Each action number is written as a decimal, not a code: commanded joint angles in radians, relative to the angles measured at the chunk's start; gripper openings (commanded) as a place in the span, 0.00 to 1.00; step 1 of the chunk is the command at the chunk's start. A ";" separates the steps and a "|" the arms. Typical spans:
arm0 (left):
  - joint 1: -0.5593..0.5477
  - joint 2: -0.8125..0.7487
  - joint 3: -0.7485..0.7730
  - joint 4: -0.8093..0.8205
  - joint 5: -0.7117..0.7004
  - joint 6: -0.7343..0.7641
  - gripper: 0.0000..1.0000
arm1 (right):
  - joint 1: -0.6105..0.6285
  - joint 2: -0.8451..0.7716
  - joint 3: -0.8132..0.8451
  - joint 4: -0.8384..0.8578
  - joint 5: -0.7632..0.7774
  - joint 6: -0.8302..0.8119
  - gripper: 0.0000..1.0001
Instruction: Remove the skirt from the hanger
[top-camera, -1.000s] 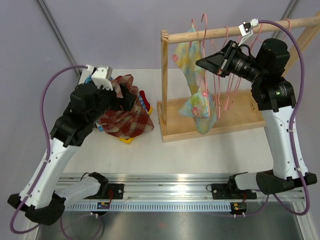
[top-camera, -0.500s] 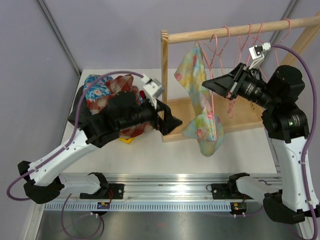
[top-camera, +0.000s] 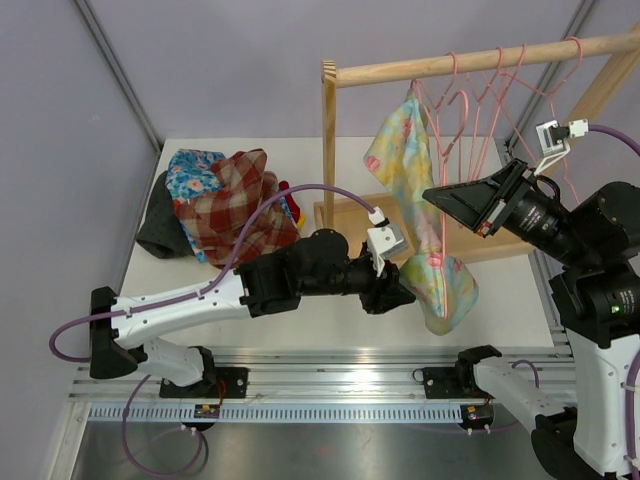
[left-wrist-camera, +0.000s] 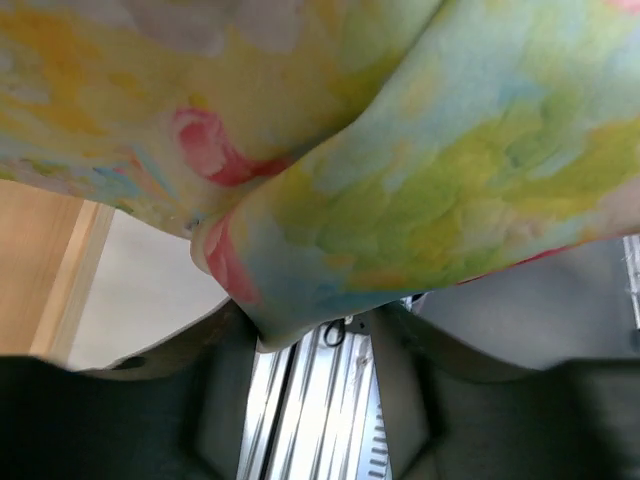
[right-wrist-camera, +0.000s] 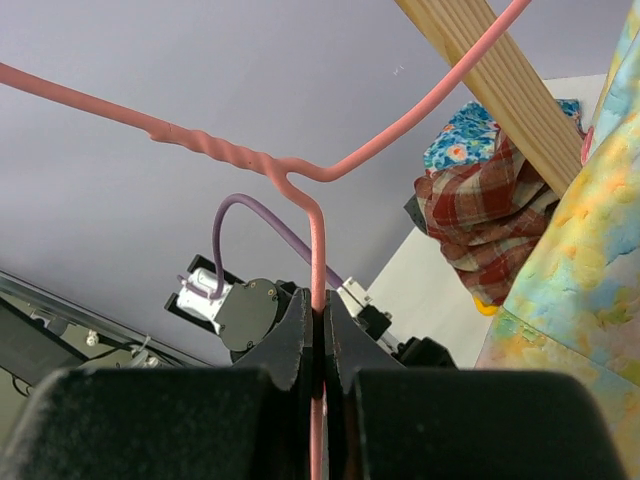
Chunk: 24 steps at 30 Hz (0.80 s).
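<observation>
Top external: mounted high behind the arm bases (top-camera: 205, 378), facing down and forward over the table (top-camera: 190, 265) and wooden rack (top-camera: 329, 150); widest coverage. Left wrist: very close beneath the skirt (left-wrist-camera: 420, 150), facing the near-edge rail (left-wrist-camera: 310, 400). Right wrist: faces roughly level past the hanger (right-wrist-camera: 316, 250) toward the wall. Shared: skirt in all three views; rail in top and left wrist; plaid pile (right-wrist-camera: 490, 215) in top and right wrist
</observation>
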 joint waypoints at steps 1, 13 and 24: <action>-0.014 0.000 0.066 0.126 -0.030 0.016 0.39 | 0.005 0.000 0.001 0.047 -0.002 -0.001 0.00; -0.041 -0.111 -0.251 0.126 -0.154 -0.030 0.00 | 0.005 0.059 0.092 0.002 0.032 -0.053 0.00; -0.303 -0.122 -0.821 0.310 -0.377 -0.404 0.00 | 0.005 0.260 0.303 -0.045 0.072 -0.093 0.00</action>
